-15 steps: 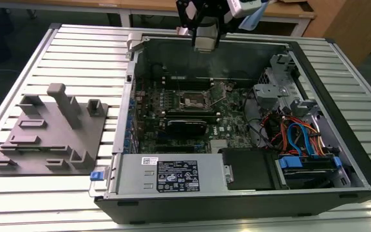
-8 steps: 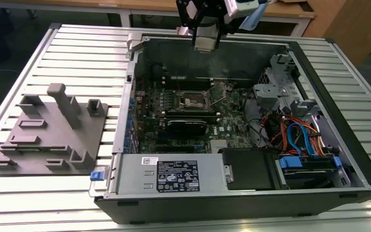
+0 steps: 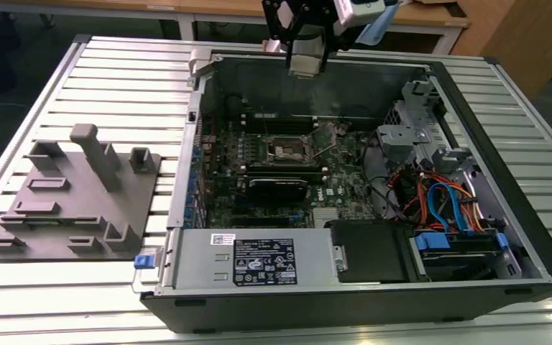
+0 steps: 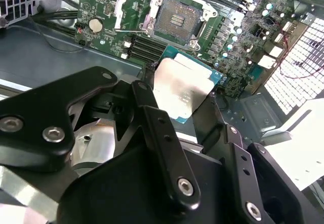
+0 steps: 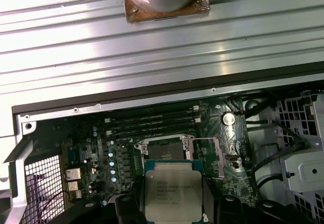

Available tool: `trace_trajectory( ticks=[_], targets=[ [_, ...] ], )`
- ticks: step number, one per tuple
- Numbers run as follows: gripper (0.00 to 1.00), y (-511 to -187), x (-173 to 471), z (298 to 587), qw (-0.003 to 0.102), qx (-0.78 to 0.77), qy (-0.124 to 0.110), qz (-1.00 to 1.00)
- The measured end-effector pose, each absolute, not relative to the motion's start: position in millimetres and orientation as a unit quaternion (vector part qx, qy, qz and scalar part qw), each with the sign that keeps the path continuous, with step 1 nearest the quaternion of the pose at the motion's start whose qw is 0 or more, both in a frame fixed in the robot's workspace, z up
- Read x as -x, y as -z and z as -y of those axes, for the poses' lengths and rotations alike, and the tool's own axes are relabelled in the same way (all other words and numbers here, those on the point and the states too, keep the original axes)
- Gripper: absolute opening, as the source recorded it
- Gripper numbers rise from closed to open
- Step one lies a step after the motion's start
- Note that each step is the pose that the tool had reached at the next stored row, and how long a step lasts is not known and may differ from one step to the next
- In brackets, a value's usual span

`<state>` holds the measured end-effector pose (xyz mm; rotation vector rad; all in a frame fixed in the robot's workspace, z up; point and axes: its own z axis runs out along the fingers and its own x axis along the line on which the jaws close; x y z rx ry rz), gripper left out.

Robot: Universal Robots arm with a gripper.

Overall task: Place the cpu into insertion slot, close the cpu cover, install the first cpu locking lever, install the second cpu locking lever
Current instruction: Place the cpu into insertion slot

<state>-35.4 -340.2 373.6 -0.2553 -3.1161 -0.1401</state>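
Silver-topped chip (image 5: 172, 191) sits pinched by its edges between our gripper's (image 4: 183, 96) jaws, so we should hold it level and square to the open socket (image 4: 177, 20).

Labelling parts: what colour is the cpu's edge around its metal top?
Teal-green on the cpu, clearest in the second wrist view.

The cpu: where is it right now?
In the second wrist view the cpu is clamped in the gripper, raised above the motherboard, near the empty insertion slot.
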Motion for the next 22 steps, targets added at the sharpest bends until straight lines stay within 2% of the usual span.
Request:
trace_trajectory(
  ticks=[22],
  targets=[
    [0.54,-373.0,35.4,340.2,0.002,0.173,0.045,0.984]
  ],
)
